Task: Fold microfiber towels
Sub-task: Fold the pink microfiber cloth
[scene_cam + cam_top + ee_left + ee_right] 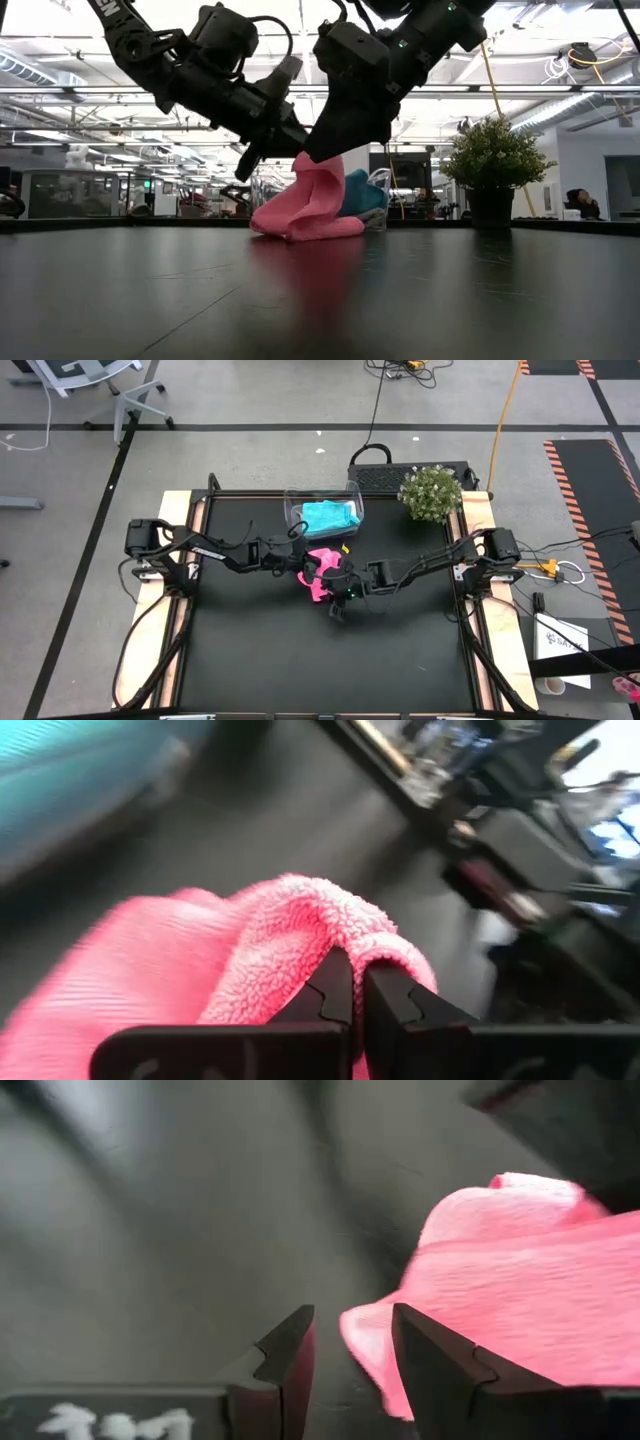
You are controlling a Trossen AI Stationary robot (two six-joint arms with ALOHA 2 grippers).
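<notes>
In table middle: pink towel (318, 574) bunched, one edge lifted for folding. Left gripper (345, 995) pinches that edge tight, holding it up. Right gripper (352, 1355) beside towel, fingers apart, nothing held. Teal towel (330, 517) waits in clear tub (296, 499).

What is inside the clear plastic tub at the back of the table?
The clear tub holds a teal towel, bunched up and filling most of it. Whether anything lies beneath that towel cannot be seen; the cloth covers the tub's floor.
</notes>
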